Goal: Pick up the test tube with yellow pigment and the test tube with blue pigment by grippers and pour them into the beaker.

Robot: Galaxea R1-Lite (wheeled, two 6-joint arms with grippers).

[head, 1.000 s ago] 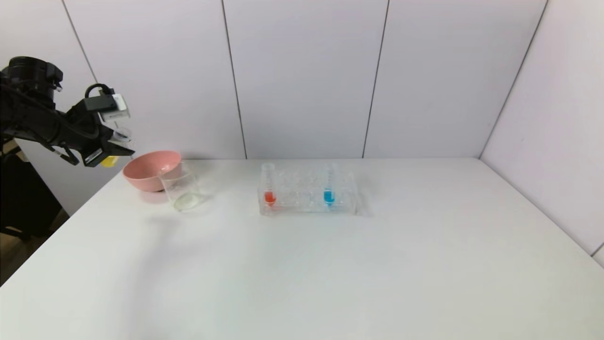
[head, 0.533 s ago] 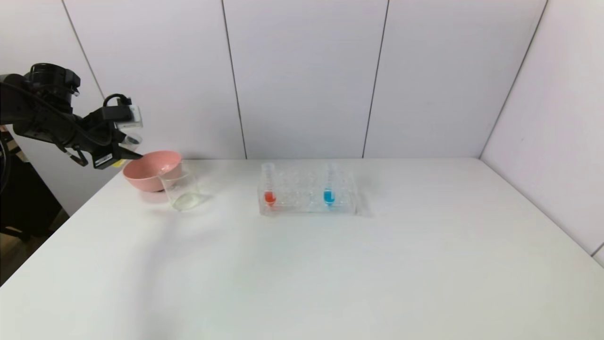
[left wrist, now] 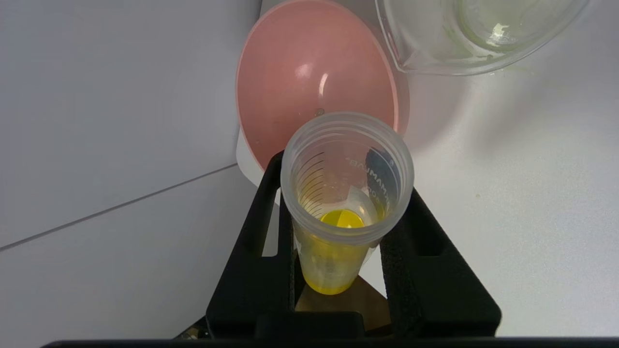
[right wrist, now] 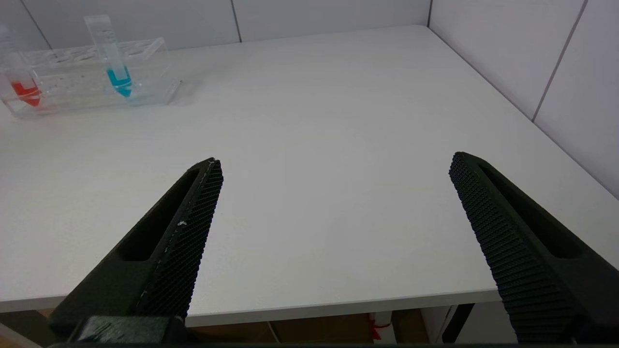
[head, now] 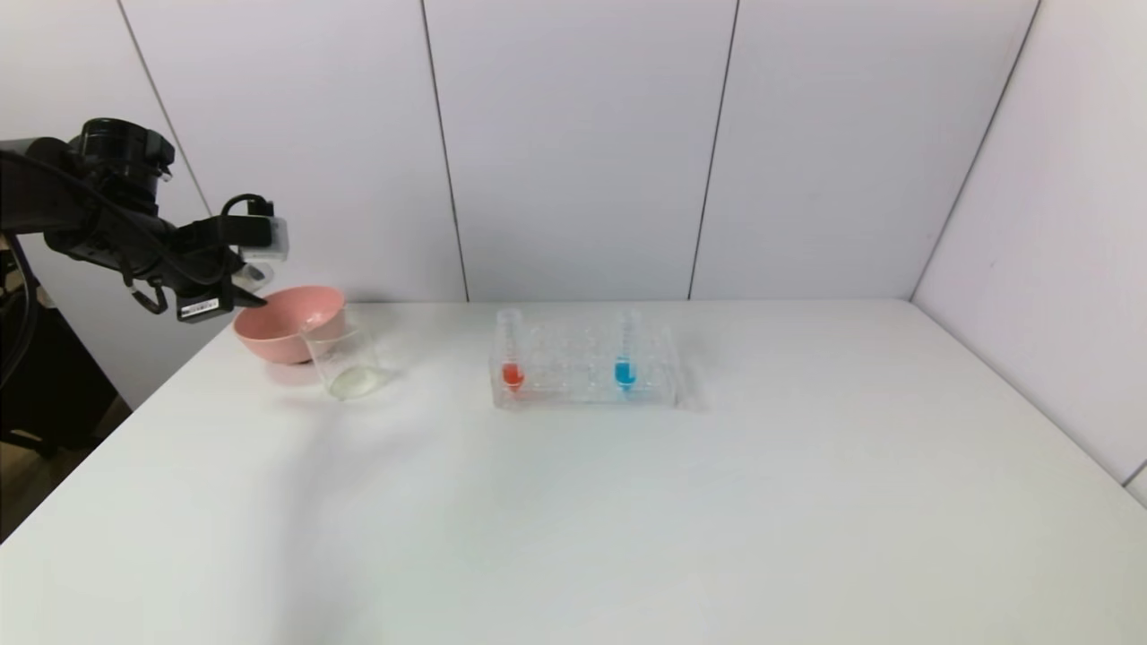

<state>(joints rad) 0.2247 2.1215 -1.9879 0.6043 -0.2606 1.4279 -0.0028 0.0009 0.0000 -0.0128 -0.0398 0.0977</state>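
- The left gripper (left wrist: 338, 241) clamped the test tube with yellow pigment (left wrist: 338, 227) beside the pink bowl (head: 287, 324), left of the beaker (head: 345, 363).
- The right gripper (right wrist: 333, 169) hung wide apart above the bench's (right wrist: 314, 121) near edge.

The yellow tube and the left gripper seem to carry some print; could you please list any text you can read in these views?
Yellow tube: graduation lines and mirrored print on its wall, too blurred to read.
Left gripper: a white label in the head view, too small to read.
Nothing else carries text.
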